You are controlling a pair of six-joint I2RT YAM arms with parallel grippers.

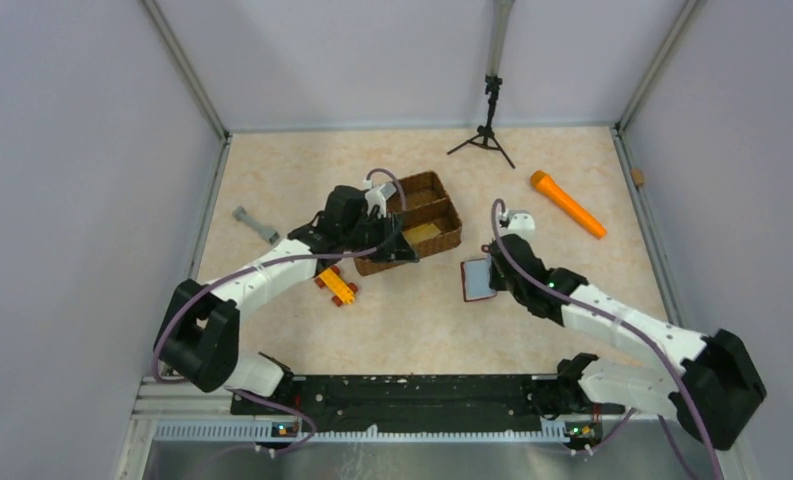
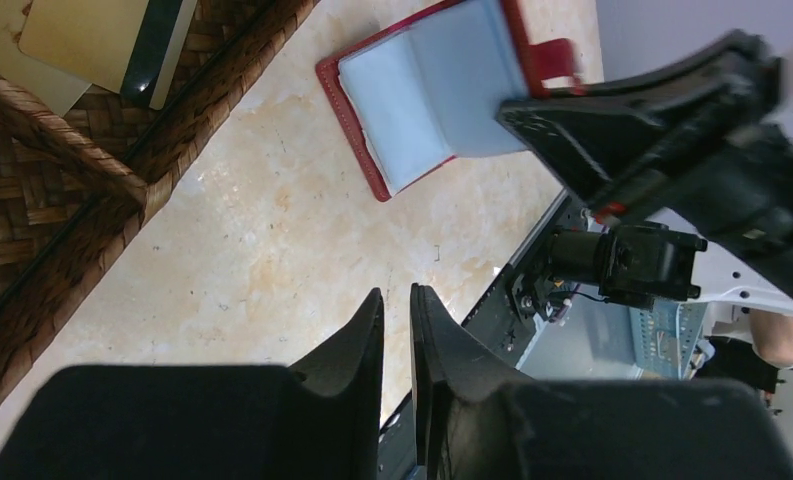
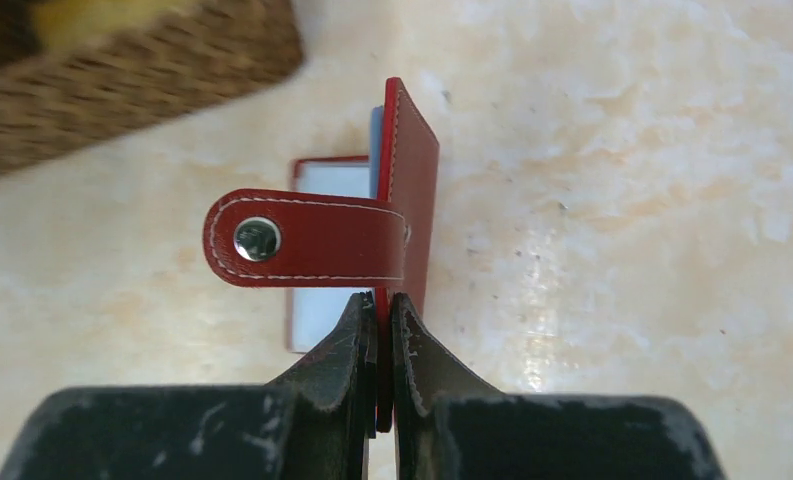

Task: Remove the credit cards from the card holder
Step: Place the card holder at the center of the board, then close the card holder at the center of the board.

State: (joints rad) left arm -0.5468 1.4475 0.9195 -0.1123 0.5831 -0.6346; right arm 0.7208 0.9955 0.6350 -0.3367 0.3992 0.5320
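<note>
The dark red card holder [image 1: 477,280] lies open right of centre, its pale blue pockets [image 2: 432,100] facing up. My right gripper [image 3: 383,310] is shut on the edge of its raised red cover [image 3: 412,180], and the strap tab [image 3: 302,240] sticks out to the left. A tan-gold credit card [image 2: 92,40] and a dark card [image 2: 157,55] lie in the wicker basket [image 1: 442,205]. My left gripper [image 2: 397,300] hovers over the table beside the basket's front wall, jaws slightly apart with nothing between them.
An orange-yellow toy car [image 1: 337,287] lies left of the basket's front corner. A grey tool [image 1: 257,225] sits far left, an orange cylinder [image 1: 567,203] at the back right and a small black tripod [image 1: 487,130] at the back. Walls enclose the table.
</note>
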